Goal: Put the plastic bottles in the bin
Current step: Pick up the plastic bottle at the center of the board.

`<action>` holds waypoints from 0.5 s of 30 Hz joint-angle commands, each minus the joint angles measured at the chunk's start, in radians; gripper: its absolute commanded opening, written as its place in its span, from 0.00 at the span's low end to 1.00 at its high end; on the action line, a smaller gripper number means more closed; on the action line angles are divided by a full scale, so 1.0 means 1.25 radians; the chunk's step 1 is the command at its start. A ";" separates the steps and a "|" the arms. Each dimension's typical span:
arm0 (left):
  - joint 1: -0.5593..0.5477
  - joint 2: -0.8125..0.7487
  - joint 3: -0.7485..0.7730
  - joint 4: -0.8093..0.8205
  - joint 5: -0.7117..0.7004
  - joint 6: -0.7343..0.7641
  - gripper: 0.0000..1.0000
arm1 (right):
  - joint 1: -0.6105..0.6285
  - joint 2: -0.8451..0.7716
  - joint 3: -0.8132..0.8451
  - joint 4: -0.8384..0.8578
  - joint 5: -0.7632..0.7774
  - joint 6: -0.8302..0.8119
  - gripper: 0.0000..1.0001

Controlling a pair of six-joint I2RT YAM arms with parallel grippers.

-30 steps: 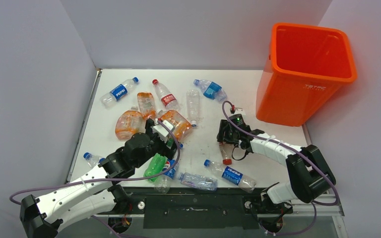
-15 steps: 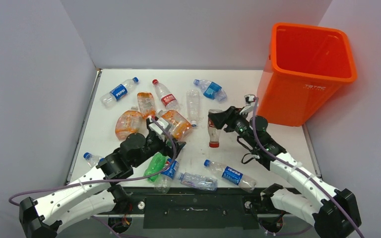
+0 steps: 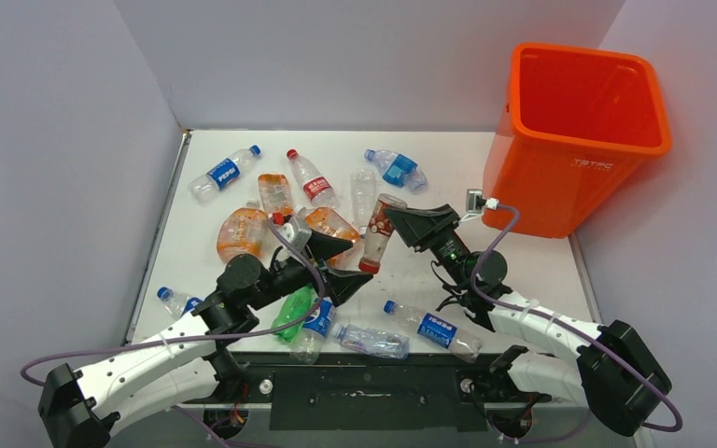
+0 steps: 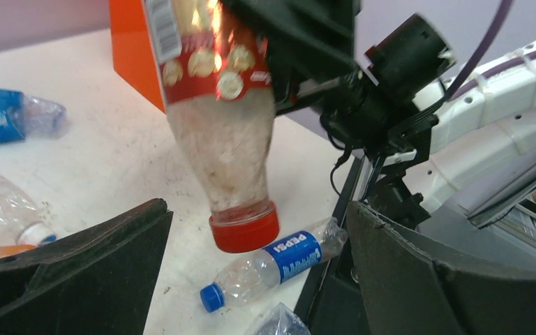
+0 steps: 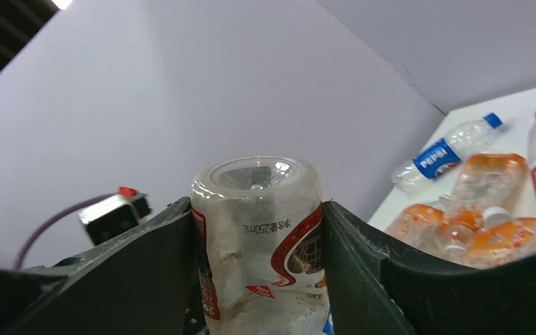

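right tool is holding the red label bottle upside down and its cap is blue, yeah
Not quite. The cap is red, not blue; the left wrist view shows it plainly at the bottom of the bottle. The rest stands: the right tool is holding the red-labelled bottle upside down.

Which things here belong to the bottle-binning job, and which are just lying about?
Part of the job: red-capped bottle held by the right gripper; other bottles on the table, such as the Pepsi bottle and the green bottle; orange bin.
Not part of it: purple cables; table.
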 commanded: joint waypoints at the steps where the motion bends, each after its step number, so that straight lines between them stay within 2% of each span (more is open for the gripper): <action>1: 0.002 0.047 0.044 0.005 0.055 -0.018 0.96 | 0.029 -0.012 0.010 0.167 0.023 0.017 0.05; 8: 0.002 0.076 0.076 -0.050 0.024 0.003 0.96 | 0.056 -0.024 0.025 0.143 0.010 -0.009 0.05; 10: 0.001 0.079 0.081 -0.050 0.037 0.005 0.99 | 0.064 -0.025 0.025 0.140 0.010 -0.018 0.05; 15: 0.002 0.109 0.105 -0.064 0.087 0.007 0.73 | 0.077 -0.025 0.028 0.130 0.011 -0.028 0.05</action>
